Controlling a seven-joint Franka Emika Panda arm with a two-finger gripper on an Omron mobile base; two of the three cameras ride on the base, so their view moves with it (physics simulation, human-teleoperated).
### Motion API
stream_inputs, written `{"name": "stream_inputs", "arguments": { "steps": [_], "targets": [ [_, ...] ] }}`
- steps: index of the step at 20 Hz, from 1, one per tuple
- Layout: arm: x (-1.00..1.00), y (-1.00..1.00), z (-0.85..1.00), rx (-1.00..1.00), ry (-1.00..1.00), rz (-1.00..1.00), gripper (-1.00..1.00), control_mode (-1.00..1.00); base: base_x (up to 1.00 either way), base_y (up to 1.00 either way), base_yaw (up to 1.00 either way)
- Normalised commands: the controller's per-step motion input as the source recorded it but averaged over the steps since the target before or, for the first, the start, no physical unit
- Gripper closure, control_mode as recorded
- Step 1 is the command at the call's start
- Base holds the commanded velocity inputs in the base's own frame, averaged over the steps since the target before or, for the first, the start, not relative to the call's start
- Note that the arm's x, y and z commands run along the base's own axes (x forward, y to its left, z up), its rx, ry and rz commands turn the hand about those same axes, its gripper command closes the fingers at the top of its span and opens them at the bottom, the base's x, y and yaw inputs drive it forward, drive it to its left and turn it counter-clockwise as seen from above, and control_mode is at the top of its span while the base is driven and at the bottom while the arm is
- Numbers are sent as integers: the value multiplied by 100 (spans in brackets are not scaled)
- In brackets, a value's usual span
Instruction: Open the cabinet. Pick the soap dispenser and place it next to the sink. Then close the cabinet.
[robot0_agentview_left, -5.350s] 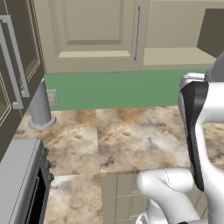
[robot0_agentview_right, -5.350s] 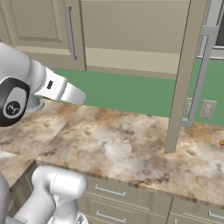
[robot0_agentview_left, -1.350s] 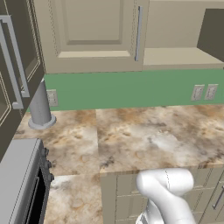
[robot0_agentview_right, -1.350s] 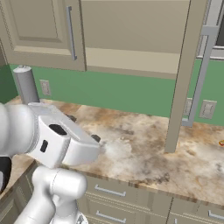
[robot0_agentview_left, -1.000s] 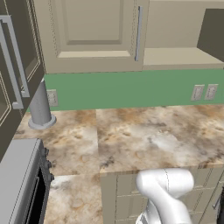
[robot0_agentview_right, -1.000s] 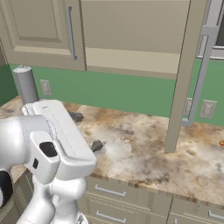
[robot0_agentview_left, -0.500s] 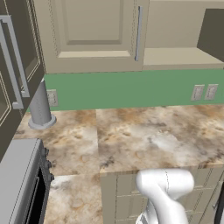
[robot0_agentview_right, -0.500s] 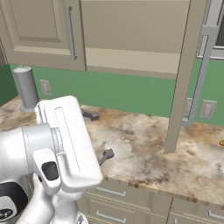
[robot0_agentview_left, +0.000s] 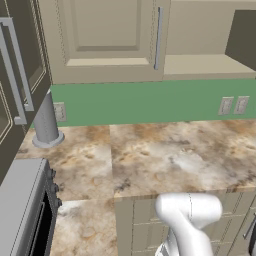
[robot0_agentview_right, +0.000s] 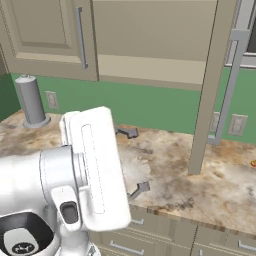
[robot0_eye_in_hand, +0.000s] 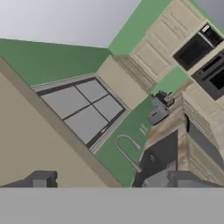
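The cabinet (robot0_agentview_left: 107, 42) hangs above the counter, its left door shut behind a long silver handle (robot0_agentview_left: 158, 37). Its right door (robot0_agentview_right: 212, 85) stands swung out, edge-on in the right base view, and bares the plain beige interior (robot0_agentview_right: 150, 40). My gripper (robot0_agentview_right: 134, 161) hovers over the counter's front edge, well below the cabinet, open wide with nothing between its dark fingertips (robot0_agentview_right: 141, 189). In the hand view the gripper (robot0_eye_in_hand: 105, 181) faces away across the room, toward what looks like a sink (robot0_eye_in_hand: 159, 155) in a far counter. The soap dispenser is out of view.
A large grey flared-base post (robot0_agentview_left: 46, 122) stands at the counter's back left, beside a dark brown cabinet (robot0_agentview_left: 17, 75). A stove (robot0_agentview_left: 25, 210) sits lower left. Wall outlets (robot0_agentview_left: 233, 105) dot the green backsplash. The marbled counter (robot0_agentview_left: 165, 160) stretches between post and open door.
In the right base view my hand has come down and rolled closer to the camera, so both open fingertips now show over the counter's front. The cabinet doors have not moved.
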Motion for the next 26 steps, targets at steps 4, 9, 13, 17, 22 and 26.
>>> {"name": "stream_inputs", "arguments": {
  "steps": [4,9,13,17,22,26],
  "targets": [
    [-1,-33,4,0,-26,-23,-100,-100,0,0,0],
    [0,-41,5,2,-24,-4,-100,-100,0,0,0],
    [-10,-35,3,2,-42,8,-100,-100,0,0,0],
    [-6,-20,0,0,-46,10,-100,-100,0,0,0],
    [2,-26,10,6,-14,-2,-100,-100,0,0,0],
    [1,-31,11,15,-4,-3,-100,-100,0,0,0]
  ]
}}
